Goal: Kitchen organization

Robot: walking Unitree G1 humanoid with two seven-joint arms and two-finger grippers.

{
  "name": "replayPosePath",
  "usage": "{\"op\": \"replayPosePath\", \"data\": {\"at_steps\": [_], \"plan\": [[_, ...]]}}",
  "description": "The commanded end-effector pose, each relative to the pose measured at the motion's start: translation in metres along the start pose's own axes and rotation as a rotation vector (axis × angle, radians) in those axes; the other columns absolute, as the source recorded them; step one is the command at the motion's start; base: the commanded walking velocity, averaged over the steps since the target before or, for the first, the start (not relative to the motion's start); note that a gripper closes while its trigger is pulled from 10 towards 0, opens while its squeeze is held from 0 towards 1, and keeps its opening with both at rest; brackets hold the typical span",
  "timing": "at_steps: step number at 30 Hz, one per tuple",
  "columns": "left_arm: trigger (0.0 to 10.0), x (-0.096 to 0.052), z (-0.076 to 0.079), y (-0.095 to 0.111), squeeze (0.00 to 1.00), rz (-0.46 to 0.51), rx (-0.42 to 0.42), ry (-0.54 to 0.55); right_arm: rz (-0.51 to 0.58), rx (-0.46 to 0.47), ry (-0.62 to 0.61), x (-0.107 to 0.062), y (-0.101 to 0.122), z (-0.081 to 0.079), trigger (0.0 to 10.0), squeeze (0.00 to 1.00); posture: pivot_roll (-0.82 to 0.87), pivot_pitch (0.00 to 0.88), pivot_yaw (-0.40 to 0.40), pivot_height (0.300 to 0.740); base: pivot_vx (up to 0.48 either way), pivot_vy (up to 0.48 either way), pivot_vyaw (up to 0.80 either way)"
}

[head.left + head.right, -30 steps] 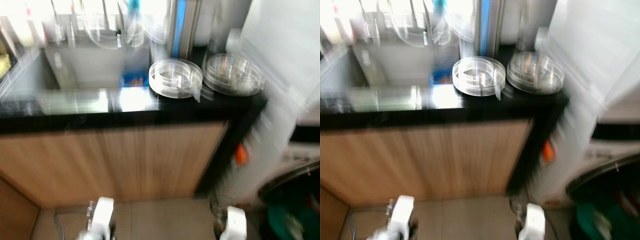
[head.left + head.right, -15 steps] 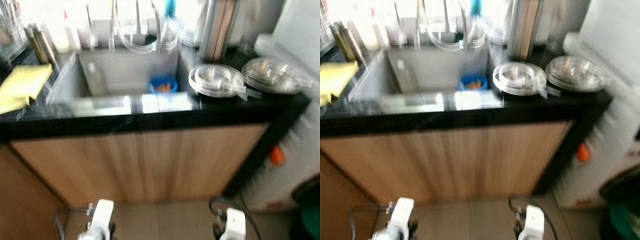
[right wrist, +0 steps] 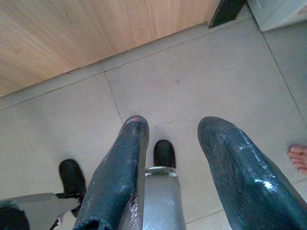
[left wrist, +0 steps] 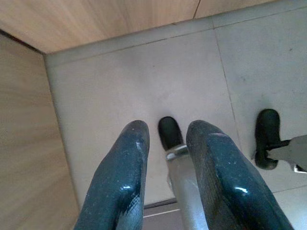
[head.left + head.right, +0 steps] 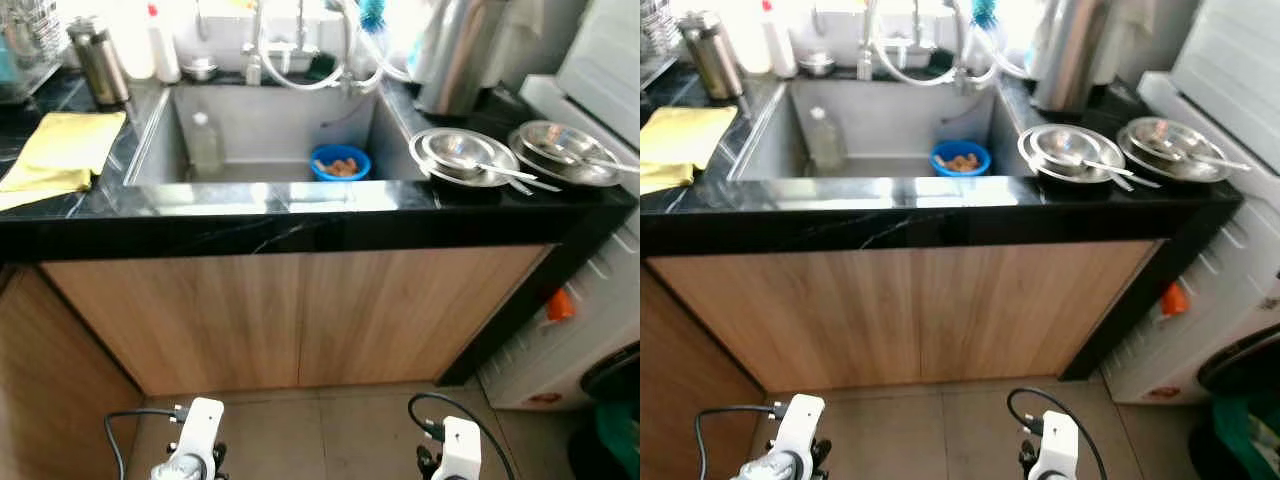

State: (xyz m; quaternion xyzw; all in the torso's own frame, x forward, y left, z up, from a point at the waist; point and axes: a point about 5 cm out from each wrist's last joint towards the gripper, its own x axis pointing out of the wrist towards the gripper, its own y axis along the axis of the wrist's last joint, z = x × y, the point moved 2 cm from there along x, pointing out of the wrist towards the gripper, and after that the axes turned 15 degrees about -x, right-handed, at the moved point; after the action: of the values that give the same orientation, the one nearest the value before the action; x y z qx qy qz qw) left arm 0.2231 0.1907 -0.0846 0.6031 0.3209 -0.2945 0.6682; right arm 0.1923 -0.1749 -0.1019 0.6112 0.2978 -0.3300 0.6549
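A steel sink sits in a black counter. Inside it lie a blue bowl holding something orange and a clear plastic bottle. On the counter to the right are two steel dishes, each with a utensil in it. A yellow cloth lies to the left of the sink. Both arms hang low in front of the cabinet. My left gripper and right gripper are open and empty, pointing at the tiled floor above the robot's feet.
Wooden cabinet doors close off the space under the counter. A steel flask, a tall steel block and taps stand behind the sink. A white washing machine is at the right. A person's bare foot rests on the floor.
The camera has swung left and settled, so the blurred view is now sharp and the sink sits in the middle. Both arms still hang as before.
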Motion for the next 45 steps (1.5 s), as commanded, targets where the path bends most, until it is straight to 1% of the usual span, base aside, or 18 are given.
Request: {"op": "replayPosePath", "data": {"at_steps": [1,2,4,9,11,14,17,34,35,43,45], "plan": [[10.0,-0.0003,0.0009,-0.0037,0.00,-0.015,0.031,-0.006,0.005,0.012,-0.012,0.0004,0.0022,0.0027,10.0,0.00,0.01,0.075,-0.061,0.740,0.000,0.000,0.00],[10.0,-0.0002,0.0016,-0.0041,0.00,-0.019,0.046,-0.010,0.005,0.003,-0.008,0.0004,0.0023,0.0028,10.0,0.00,0.01,0.075,-0.061,0.740,0.000,0.000,0.00],[10.0,-0.0003,0.0018,-0.0045,0.00,-0.021,0.047,-0.010,0.004,0.003,-0.008,0.0004,0.0021,0.0028,10.0,0.00,0.01,0.074,-0.060,0.740,0.000,0.000,0.00],[10.0,-0.0003,0.0018,-0.0057,0.00,-0.030,0.066,-0.012,0.008,-0.042,-0.001,0.0005,0.0032,0.0033,10.0,0.00,0.01,0.074,-0.061,0.740,0.337,0.000,0.00],[10.0,-0.0004,0.0018,-0.0060,0.00,-0.030,0.061,-0.011,0.016,-0.056,0.002,0.0006,0.0042,0.0034,10.0,0.00,0.01,0.072,-0.062,0.740,0.360,0.000,0.80],[10.0,-0.0004,0.0020,-0.0065,0.00,-0.032,0.060,-0.011,0.006,-0.013,-0.005,0.0004,0.0022,0.0032,10.0,0.00,0.01,0.071,-0.063,0.740,0.355,0.000,0.27],[10.0,-0.0004,0.0021,-0.0068,0.00,-0.032,0.059,-0.011,0.005,-0.024,-0.003,0.0004,0.0025,0.0034,10.0,0.00,0.01,0.071,-0.063,0.740,0.354,0.000,0.00],[10.0,-0.0006,0.0031,-0.0082,0.00,-0.034,0.063,-0.015,0.001,-0.021,0.001,0.0004,0.0017,0.0029,10.0,0.00,0.00,0.054,-0.063,0.740,0.341,0.000,0.00],[10.0,-0.0006,0.0031,-0.0083,0.00,-0.032,0.062,-0.014,0.000,-0.022,0.002,0.0003,0.0014,0.0029,10.0,0.00,0.01,0.043,-0.065,0.740,0.000,0.000,0.00],[10.0,-0.0007,0.0031,-0.0087,0.00,-0.033,0.061,-0.015,-0.002,-0.027,0.011,0.0001,0.0004,0.0023,10.0,0.00,0.00,0.049,-0.066,0.740,0.000,0.000,0.00],[10.0,-0.0008,0.0028,-0.0090,0.00,-0.034,0.056,-0.016,0.012,-0.048,0.031,0.0002,0.0020,0.0010,10.0,0.00,-0.01,0.048,-0.065,0.740,0.000,0.000,0.00]]}}
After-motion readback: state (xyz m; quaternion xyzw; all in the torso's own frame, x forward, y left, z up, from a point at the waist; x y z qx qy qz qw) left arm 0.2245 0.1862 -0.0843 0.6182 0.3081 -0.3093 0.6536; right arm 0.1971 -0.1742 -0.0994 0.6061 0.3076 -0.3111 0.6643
